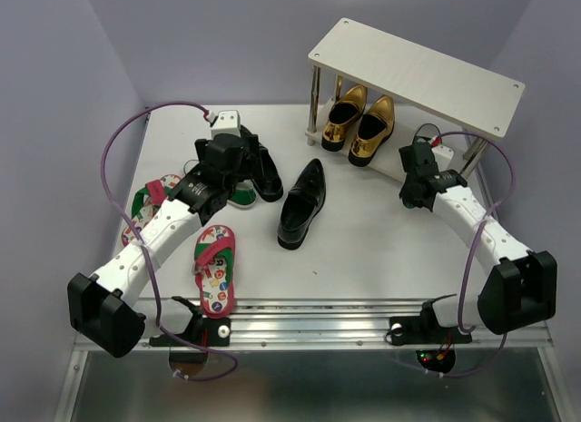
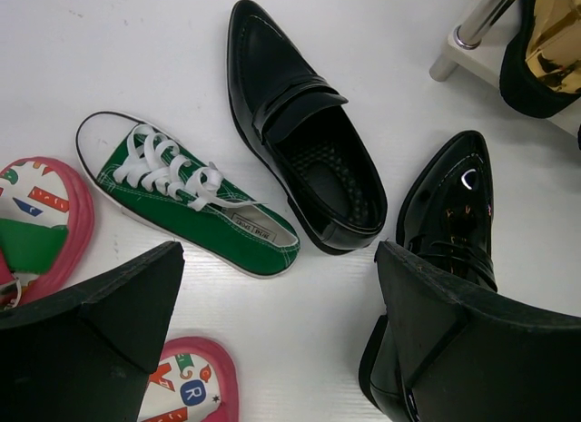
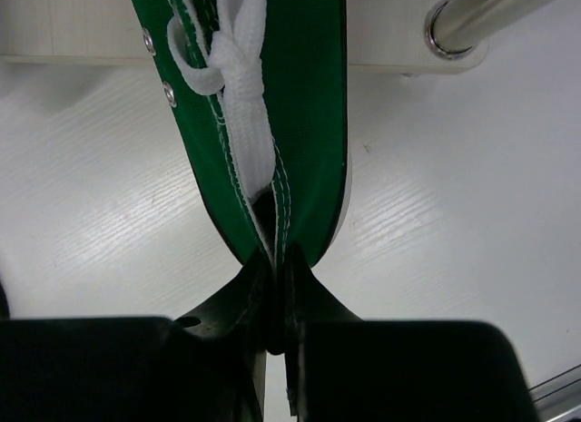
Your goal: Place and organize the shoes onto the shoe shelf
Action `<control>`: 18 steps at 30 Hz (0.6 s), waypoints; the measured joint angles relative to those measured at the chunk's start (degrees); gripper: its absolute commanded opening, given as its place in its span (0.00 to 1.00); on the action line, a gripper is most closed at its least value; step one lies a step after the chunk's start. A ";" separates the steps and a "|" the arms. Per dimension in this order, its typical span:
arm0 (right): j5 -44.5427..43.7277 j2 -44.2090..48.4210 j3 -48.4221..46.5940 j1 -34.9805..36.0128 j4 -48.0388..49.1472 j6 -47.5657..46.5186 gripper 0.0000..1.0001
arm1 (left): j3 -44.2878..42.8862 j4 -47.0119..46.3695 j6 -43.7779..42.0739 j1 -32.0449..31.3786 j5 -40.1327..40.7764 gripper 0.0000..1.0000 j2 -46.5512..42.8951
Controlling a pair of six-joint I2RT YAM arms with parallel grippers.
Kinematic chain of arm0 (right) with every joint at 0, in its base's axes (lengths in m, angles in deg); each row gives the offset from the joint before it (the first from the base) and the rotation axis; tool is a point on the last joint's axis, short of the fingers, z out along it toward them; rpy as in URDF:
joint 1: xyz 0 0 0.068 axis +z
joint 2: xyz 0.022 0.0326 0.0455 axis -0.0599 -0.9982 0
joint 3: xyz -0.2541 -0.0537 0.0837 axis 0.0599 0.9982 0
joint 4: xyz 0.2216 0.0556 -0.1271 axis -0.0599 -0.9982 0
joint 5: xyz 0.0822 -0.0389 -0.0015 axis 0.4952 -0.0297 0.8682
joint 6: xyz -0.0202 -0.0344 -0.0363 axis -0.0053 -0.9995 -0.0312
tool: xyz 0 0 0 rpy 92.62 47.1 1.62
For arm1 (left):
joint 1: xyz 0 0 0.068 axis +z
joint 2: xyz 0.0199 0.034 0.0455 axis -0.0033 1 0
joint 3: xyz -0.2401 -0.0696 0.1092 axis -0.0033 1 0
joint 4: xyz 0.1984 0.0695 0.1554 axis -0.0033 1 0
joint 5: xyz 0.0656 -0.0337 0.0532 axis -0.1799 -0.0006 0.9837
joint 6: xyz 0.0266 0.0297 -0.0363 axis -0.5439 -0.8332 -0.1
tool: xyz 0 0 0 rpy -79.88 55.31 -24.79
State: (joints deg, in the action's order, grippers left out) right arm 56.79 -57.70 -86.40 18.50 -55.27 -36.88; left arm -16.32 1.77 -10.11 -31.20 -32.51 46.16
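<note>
- Closest to the lens, along the lower edge of the left wrist view: left gripper (image 2: pixel 277 259), fingers spread wide, grasping nothing, hanging over the loose shoes.
- Far left of that view: two red-pink flip-flops (image 2: pixel 36 222) flat on the table (image 1: pixel 381 250). Coloured letters on the footbeds, an "R" readable on the lower one.
- Just right of them: green sneaker (image 2: pixel 195 200) on its sole, white laces up. Small print on the insole, too fine to read.
- Centre and right: two black loafers (image 2: pixel 304 150), apart from each other, toes toward the top of the frame. No brand showing.
- Upper right of the overhead view: shoe shelf (image 1: pixel 418 68), nothing on its top board, gold loafers (image 1: pixel 359 122) paired underneath.
- Right of the gold pair: right gripper (image 1: pixel 423 159), clenched on the heel of the second green sneaker (image 3: pixel 300 122), toe reaching over the lower board (image 3: pixel 91 23) near a rod leg (image 3: pixel 472 18).
- Step in hand, by the look of it: setting this sneaker beside the gold pair.
- Next move calls for lowering until the sole sits flat, then letting go; after that, fetching its mate from the left.
</note>
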 measured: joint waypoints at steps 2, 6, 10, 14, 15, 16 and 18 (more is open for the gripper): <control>0.57 -0.63 -0.02 -1.53 1.25 -1.44 0.01 | 0.00 0.04 0.00 0.02 0.15 0.99 -0.22; 1.36 -1.75 -0.07 -4.55 3.13 -3.96 0.01 | 0.00 0.15 -0.02 0.02 0.33 0.99 -0.39; 2.62 -2.58 -0.07 -7.08 4.61 -5.79 0.01 | 0.00 0.44 -0.02 0.02 0.37 0.99 -0.63; 3.23 -3.41 -0.07 -8.52 6.38 -7.41 0.01 | 0.00 0.44 0.00 0.02 0.44 0.99 -0.83; 3.34 -3.65 -0.07 -8.81 6.73 -7.56 0.01 | 0.00 0.44 0.00 0.02 0.44 0.99 -0.83; 3.50 -3.82 -0.07 -8.87 6.99 -7.76 0.01 | 0.00 0.44 0.02 0.04 0.44 0.99 -0.83; 3.96 -4.37 -0.07 -9.18 7.93 -8.24 0.01 | 0.00 0.46 0.02 0.09 0.44 0.99 -0.83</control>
State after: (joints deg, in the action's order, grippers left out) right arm 60.75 -62.07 -86.47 9.32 -47.34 -45.12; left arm -16.32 2.23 -10.09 -31.11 -32.08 45.33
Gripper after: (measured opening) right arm 0.111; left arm 0.986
